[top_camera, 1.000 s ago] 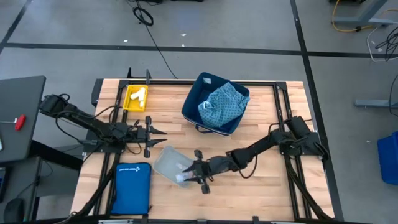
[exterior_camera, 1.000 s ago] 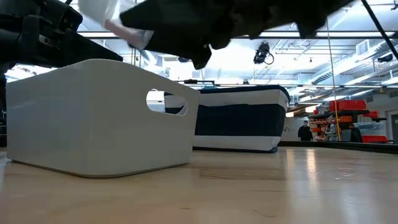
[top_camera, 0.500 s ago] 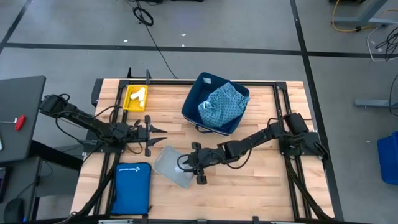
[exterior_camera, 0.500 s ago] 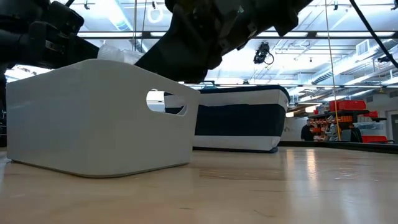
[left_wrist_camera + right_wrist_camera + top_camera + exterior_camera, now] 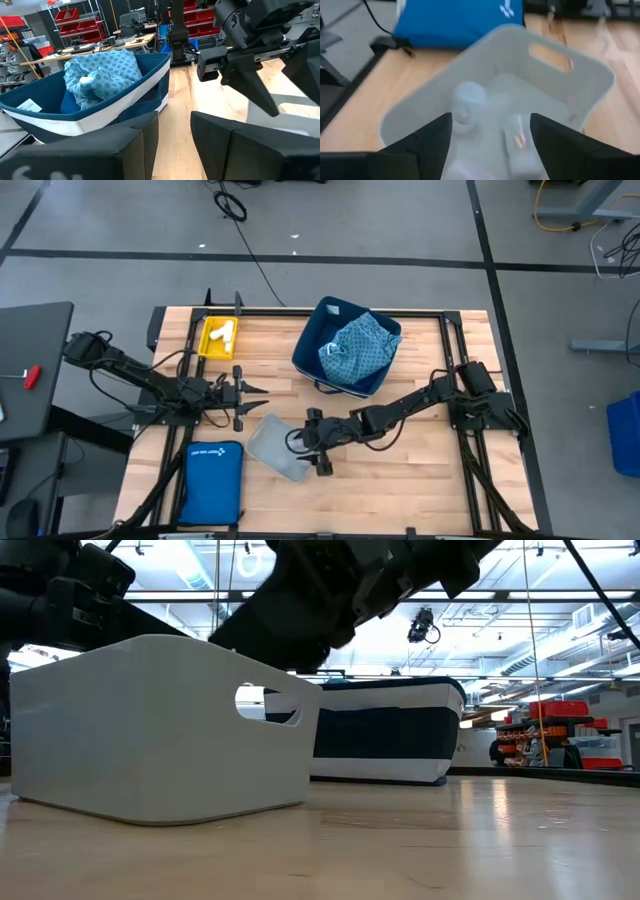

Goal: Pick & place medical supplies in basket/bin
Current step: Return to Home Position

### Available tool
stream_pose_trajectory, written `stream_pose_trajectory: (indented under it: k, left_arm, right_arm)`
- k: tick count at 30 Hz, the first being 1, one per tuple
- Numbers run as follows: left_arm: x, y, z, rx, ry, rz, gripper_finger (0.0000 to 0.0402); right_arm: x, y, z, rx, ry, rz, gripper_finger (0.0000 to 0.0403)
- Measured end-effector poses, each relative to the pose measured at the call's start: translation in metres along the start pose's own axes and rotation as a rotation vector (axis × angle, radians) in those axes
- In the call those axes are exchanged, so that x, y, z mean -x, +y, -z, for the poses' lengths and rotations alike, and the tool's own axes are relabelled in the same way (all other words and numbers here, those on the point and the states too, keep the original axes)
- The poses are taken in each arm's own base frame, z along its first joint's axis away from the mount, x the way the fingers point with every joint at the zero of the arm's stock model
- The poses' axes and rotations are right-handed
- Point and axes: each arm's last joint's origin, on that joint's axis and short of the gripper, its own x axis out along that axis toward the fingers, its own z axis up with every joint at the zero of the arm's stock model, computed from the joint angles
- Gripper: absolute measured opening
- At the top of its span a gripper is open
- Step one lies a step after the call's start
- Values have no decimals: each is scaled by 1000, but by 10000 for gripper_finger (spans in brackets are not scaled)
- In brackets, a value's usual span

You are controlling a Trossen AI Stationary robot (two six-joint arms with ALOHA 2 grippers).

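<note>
- While the right jaws hang spread wide and empty, the table [image 5: 420,480] lies under them and under the left jaws. The left jaws wait well apart from the right ones, with a narrow gap between their fingers [image 5: 125,150] and nothing held.
- Navy bin [image 5: 308,352]: ahead and to the left of the left jaws, off to one side of the right jaws.
- Pouch [image 5: 212,480]: beyond the tray from the right jaws, flat on the table.
- Grey tray [image 5: 268,442]: just ahead of and below the right jaws.
- Teal cloth [image 5: 358,345]: heaped in the navy bin, ahead of the left jaws.
- Yellow bin [image 5: 207,348]: near the left jaws, well apart from the right; white vials [image 5: 225,332] lie inside.
- Clear bottle [image 5: 469,97] and tube [image 5: 517,135]: on the tray floor below the right jaws, touching neither finger.
</note>
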Motion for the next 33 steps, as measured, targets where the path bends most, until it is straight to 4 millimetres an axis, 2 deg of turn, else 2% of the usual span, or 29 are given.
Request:
stream_pose_trajectory:
  k: [4,8,11,16,17,26,29,33]
  left_arm:
    - [0,0,0,0,0,0,120]
    - [0,0,0,-1,3,0,120]
    - [0,0,1,-2,6,1,120]
    - [0,0,1,-3,7,1,120]
    - [0,0,1,-3,7,1,120]
    - [0,0,1,-2,13,2,120]
    - [0,0,2,-4,18,2,120]
    - [0,0,2,-5,19,1,120]
  right_arm:
    - [1,4,-10,38,-105,-10,267]
    - [3,11,-22,128,-237,-18,226]
    - [4,14,-26,169,-283,-19,168]
    - [6,19,-28,224,-313,-19,33]
    - [6,21,-29,238,-320,-20,17]
    - [18,29,-37,268,-473,-80,5]
    - [35,26,-32,261,-556,-70,3]
    - [68,15,-11,234,-659,-51,2]
